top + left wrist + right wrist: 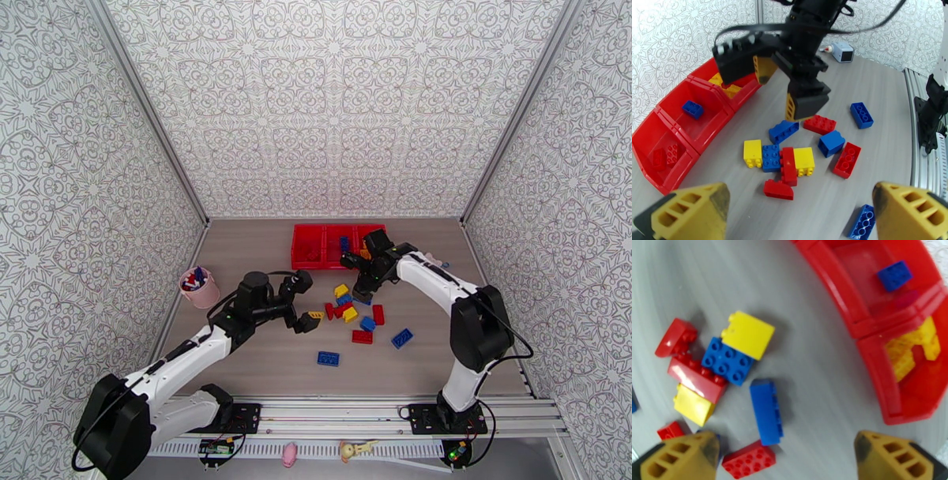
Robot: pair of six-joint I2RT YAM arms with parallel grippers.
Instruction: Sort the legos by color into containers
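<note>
Blue brick [766, 411] lies just ahead of the right gripper [786, 457], which gapes empty; its long axis points straight away.

Three containers [299, 256], roughly a dozen loose legos [402, 339], one cup [200, 288].

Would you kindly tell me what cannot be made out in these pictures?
Top view: the right gripper covers the bins' right end; contents mostly hidden.
Left wrist view: that gripper's finger hides part of the yellow bricks; count unclear.
Top view: the pink cup's contents are too small to identify.
Left wrist view: a blue brick is cut off by the bottom edge.
</note>
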